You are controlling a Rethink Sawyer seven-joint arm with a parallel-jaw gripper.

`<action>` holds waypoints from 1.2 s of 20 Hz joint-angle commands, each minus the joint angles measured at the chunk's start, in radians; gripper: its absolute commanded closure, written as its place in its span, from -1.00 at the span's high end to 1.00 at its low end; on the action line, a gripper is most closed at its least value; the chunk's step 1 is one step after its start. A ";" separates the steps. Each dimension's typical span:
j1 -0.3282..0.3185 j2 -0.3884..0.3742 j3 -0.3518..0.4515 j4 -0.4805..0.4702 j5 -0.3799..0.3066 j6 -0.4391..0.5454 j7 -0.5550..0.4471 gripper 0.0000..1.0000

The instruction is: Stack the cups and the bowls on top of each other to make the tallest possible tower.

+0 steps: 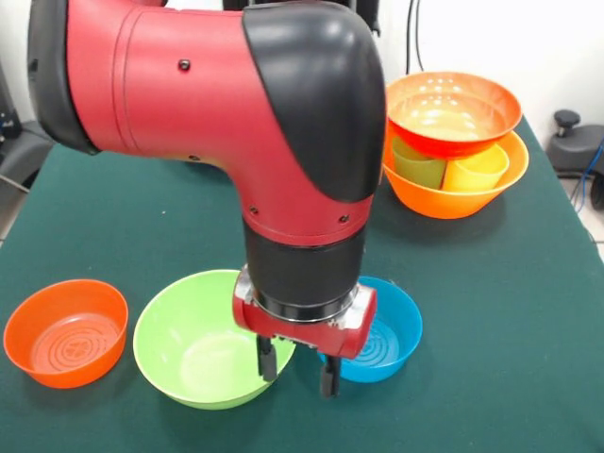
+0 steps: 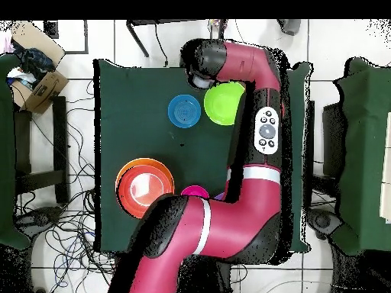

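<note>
My gripper point(image 1: 297, 377) is open and points down at the table's front, between the big lime green bowl point(image 1: 193, 344) and the small blue bowl point(image 1: 392, 326). One finger point(image 1: 267, 361) is over the lime bowl's right rim, the other is just outside it. Nothing is held. A small orange bowl point(image 1: 66, 330) sits at the left. At the back right the big orange bowl point(image 1: 453, 200) holds a green cup point(image 1: 418, 162) and a yellow cup point(image 1: 478, 168), with the wide red-orange bowl point(image 1: 453, 113) resting on them. The purple cup is mostly out of view.
In the overhead view the blue bowl point(image 2: 184, 111) and lime bowl point(image 2: 223, 103) sit side by side. The red-orange bowl point(image 2: 149, 191) sits inside the big orange bowl point(image 2: 121, 177). A pink bowl point(image 2: 194, 191) peeks out beside the arm, which hides much of the table.
</note>
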 commanded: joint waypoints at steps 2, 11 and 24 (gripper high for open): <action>-0.010 0.045 0.052 -0.108 -0.092 0.162 -0.354 1.00; -0.011 0.033 0.001 -0.101 -0.110 0.282 -0.406 1.00; -0.002 -0.008 -0.021 0.101 -0.053 0.129 -0.330 1.00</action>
